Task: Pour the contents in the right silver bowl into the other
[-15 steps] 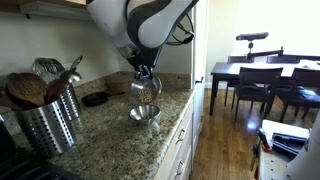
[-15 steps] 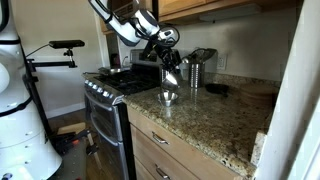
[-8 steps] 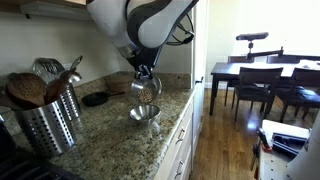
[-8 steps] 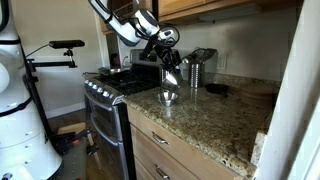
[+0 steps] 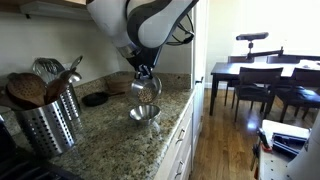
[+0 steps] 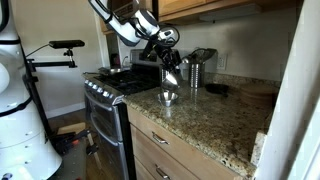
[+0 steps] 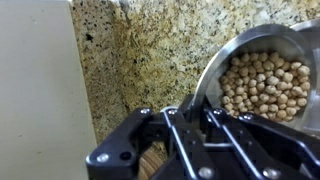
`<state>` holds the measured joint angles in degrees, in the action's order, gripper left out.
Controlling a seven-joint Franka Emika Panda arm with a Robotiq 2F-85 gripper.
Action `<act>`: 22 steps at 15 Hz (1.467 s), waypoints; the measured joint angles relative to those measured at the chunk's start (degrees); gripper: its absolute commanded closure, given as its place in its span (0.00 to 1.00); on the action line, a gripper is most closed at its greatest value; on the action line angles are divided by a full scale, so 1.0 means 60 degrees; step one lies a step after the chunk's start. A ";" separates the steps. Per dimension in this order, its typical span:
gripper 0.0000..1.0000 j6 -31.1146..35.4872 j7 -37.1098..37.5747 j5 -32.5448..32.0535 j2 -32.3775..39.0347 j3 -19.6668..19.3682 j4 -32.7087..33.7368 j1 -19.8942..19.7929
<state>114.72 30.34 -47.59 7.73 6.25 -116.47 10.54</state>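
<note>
In both exterior views my gripper (image 5: 143, 73) (image 6: 165, 62) is shut on the rim of a silver bowl (image 5: 146, 89) (image 6: 171, 78), held tilted in the air. Directly below it, the other silver bowl (image 5: 145, 113) (image 6: 167, 97) rests on the granite counter (image 5: 110, 140). The wrist view shows the held bowl (image 7: 262, 85) at the right, full of round tan chickpeas (image 7: 258, 80). Its rim is pinched between my fingers at the gripper (image 7: 185, 112). The lower bowl is partly in sight at the right edge of the wrist view.
A metal utensil holder (image 5: 45, 120) with wooden spoons stands on the counter, and a small dark dish (image 5: 96, 99) lies behind the bowls. A stove (image 6: 110, 90) adjoins the counter; a metal canister (image 6: 200, 68) stands by the wall. The counter's edge (image 5: 180, 120) runs close to the bowls.
</note>
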 measured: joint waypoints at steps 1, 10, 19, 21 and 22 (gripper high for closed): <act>0.93 0.0000 0.0000 0.0000 0.0000 0.0000 0.0000 0.0000; 0.94 0.0005 -0.0002 0.0000 0.0049 0.0005 0.0006 0.0000; 0.94 -0.0072 -0.0003 -0.0156 0.0313 0.0087 0.0115 0.0006; 0.94 -0.0317 -0.0003 -0.0403 0.0337 0.0164 0.0180 0.0049; 0.94 -0.0482 -0.0003 -0.0553 0.0337 0.0179 0.0212 0.0116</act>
<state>111.83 30.33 -50.91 9.75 7.33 -115.19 11.24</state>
